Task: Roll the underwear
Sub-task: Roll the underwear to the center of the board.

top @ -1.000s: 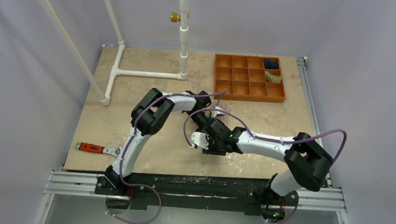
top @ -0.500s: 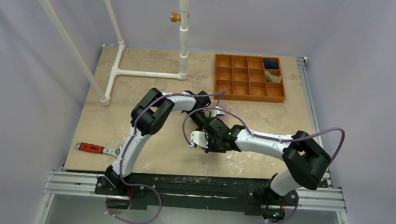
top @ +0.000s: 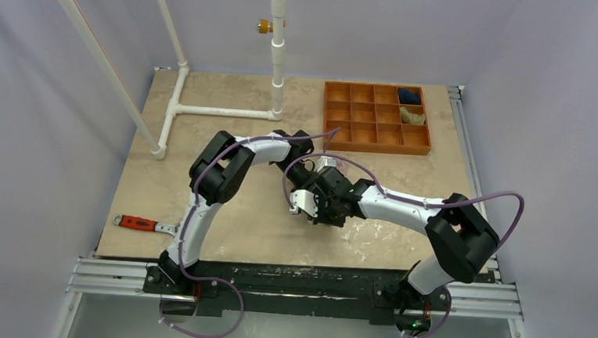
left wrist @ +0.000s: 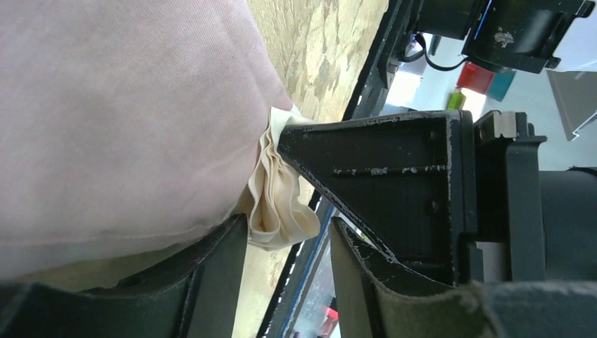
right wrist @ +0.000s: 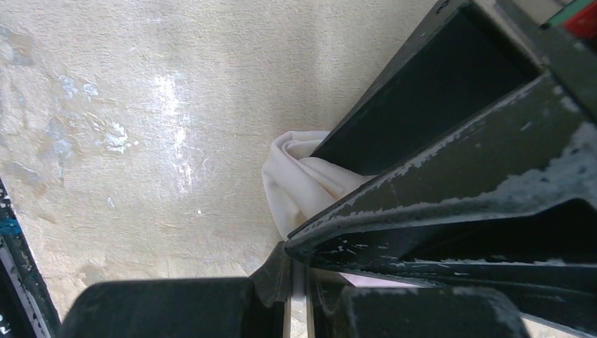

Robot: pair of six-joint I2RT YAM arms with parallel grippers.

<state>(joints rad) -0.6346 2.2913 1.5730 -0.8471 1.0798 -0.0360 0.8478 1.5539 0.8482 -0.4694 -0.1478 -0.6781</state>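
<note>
The underwear [left wrist: 120, 120] is pale pink cloth that fills the upper left of the left wrist view. Its cream-white panel [left wrist: 278, 204] is bunched in folds at the cloth's edge. In the top view both arms cover it, and only a pale scrap [top: 329, 164] shows mid-table. My left gripper [left wrist: 288, 229] is open, with the cream folds at its left fingertip. My right gripper [right wrist: 297, 271] is shut on a thin layer of the underwear, and the cream folds [right wrist: 299, 183] bulge beside it. The two grippers, left [top: 305, 173] and right [top: 309, 205], cross each other closely.
An orange compartment tray [top: 375, 147] stands at the back right, with a dark blue bundle [top: 409, 96] and an olive-tan bundle [top: 413, 116] in it. A white pipe frame [top: 221, 111] stands at the back left. A red-handled wrench [top: 139, 223] lies at the front left.
The left gripper has moved a little away from the table's front edge. The left arm's elbow has swung slightly left. The right gripper has turned slightly.
</note>
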